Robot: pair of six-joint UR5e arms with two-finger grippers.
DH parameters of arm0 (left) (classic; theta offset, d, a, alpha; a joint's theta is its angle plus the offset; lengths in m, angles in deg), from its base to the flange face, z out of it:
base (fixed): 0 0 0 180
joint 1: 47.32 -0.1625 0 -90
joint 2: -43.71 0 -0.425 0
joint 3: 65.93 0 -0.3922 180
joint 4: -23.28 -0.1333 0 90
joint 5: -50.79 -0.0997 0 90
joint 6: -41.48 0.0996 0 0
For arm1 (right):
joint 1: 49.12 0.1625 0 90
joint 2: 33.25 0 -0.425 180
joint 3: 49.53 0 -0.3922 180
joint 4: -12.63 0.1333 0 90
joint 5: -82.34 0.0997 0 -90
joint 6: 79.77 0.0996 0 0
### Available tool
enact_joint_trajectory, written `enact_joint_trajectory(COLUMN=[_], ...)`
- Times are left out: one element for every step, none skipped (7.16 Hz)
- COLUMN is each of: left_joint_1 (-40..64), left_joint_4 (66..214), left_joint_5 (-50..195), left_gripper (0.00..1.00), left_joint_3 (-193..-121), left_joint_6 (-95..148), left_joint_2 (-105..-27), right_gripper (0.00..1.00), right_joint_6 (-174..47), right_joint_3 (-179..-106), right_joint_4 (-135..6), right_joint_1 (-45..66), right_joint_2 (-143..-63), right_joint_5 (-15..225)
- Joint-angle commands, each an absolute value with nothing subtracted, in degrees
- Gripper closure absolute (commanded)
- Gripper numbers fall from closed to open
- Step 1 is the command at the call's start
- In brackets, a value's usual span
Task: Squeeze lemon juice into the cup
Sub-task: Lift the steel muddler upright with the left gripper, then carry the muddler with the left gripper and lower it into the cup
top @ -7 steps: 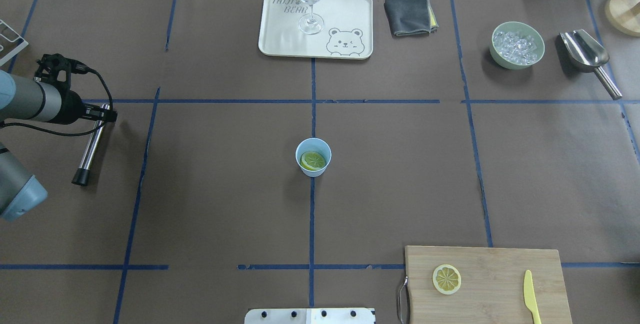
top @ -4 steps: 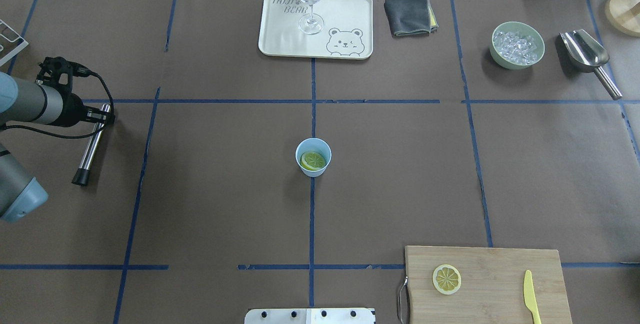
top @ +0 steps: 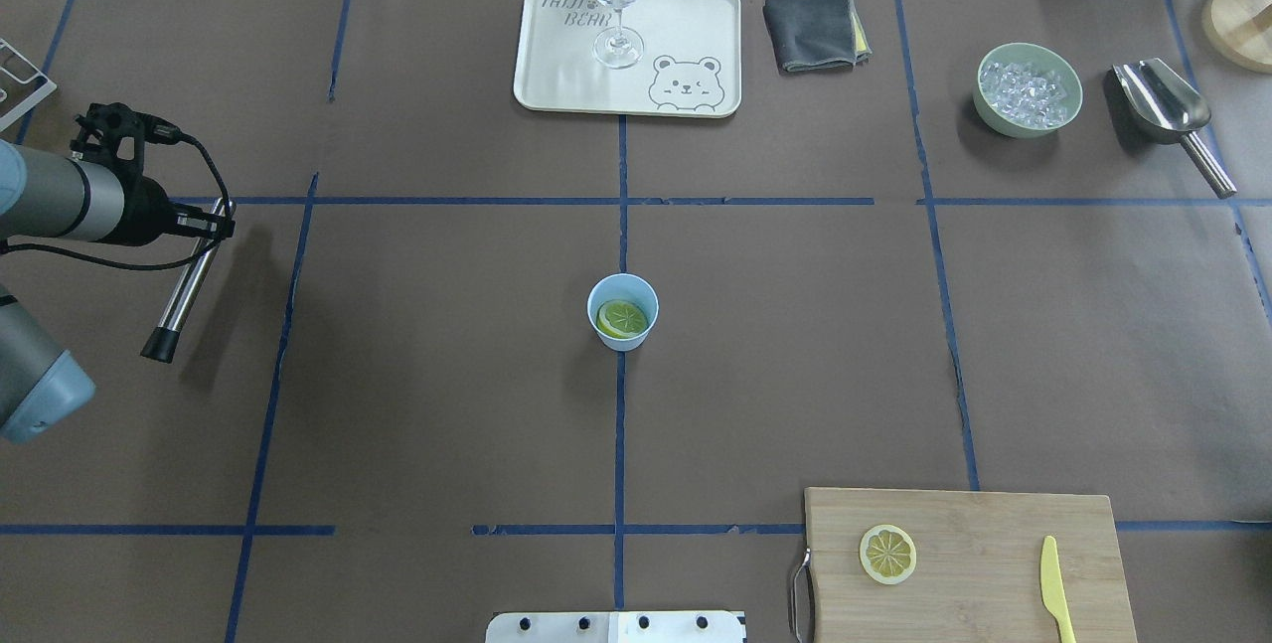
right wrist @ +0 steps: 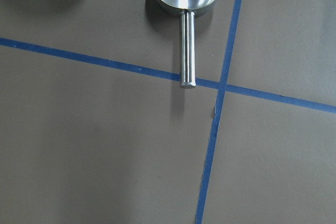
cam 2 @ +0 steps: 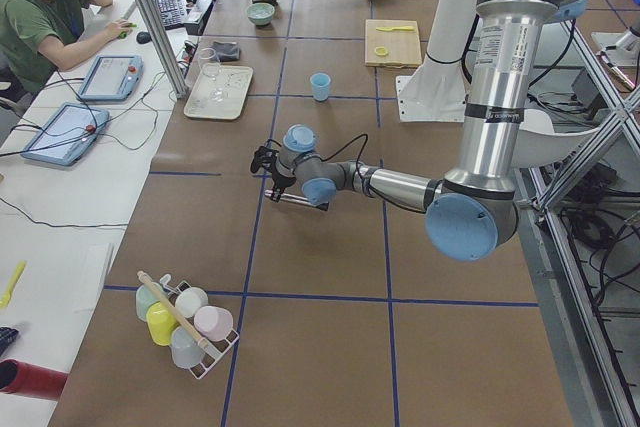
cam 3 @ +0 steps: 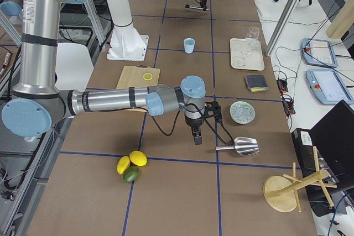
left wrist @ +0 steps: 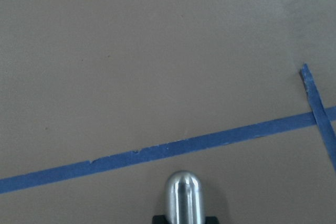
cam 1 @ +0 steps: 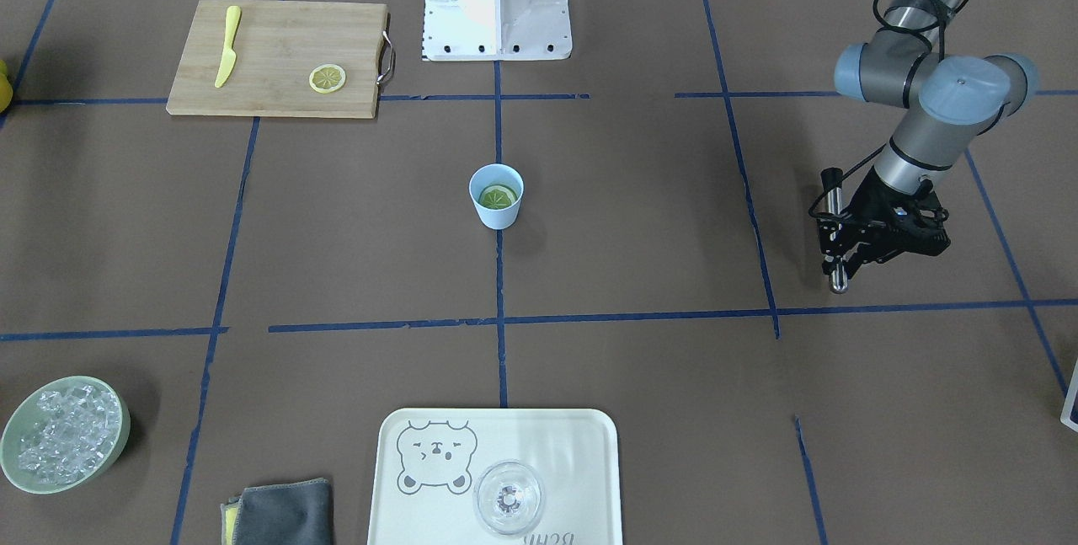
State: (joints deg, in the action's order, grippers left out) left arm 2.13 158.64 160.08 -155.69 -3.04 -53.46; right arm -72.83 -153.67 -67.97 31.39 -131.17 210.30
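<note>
Gripping a steel rod (cam 1: 835, 275) near its rounded end, my left tool (cam 1: 842, 232) is closed on it in the front-facing view, presumably ready for pressing. Well apart from that tool, toward the middle, the lemon (cam 1: 498, 195) lies flat on the cutting board, not in the cup, where its juice belongs. Overhead, the rod slants clear of the surface (top: 447, 404), judging by its shadow. From the right end, my right tool (cam 3: 197, 136) hovers near a scoop (cam 3: 243, 146); whether it is open I cannot tell. The left wrist view shows only the rod's end below blue tape (left wrist: 157, 153).
</note>
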Motion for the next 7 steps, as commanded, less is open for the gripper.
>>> enact_joint_trajectory(left_joint_1=[2.1,2.2,2.0,1.9,-0.4,-2.5,-6.2], left_joint_4=[158.9,158.9,160.5,165.9,178.5,189.7,196.5], left_joint_5=[154.8,151.7,151.4,151.4,151.0,150.4,150.4], left_gripper=[1.00,1.00,1.00,1.00,1.00,1.00,1.00], left_joint_3=[-164.2,-165.1,-167.2,-166.7,-164.5,-161.8,-157.9], left_joint_6=[2.7,13.8,16.3,14.8,13.5,12.6,12.9], left_joint_2=[-54.2,-58.5,-60.5,-62.4,-62.5,-63.8,-69.7], right_gripper=[0.00,0.00,0.00,0.00,0.00,0.00,0.00], right_joint_6=[-72.8,-72.8,-72.8,-72.8,-73.0,-74.7,-76.7], right_joint_3=[-153.7,-153.7,-153.7,-153.6,-153.7,-153.7,-153.5], right_joint_4=[-68.0,-68.0,-68.0,-68.1,-68.1,-68.8,-70.1], right_joint_1=[31.4,31.4,31.5,31.7,32.5,34.4,35.6], right_joint_2=[-131.2,-131.2,-131.2,-131.3,-131.3,-131.2,-131.2], right_joint_5=[210.3,210.2,210.2,210.6,210.7,211.0,212.7])
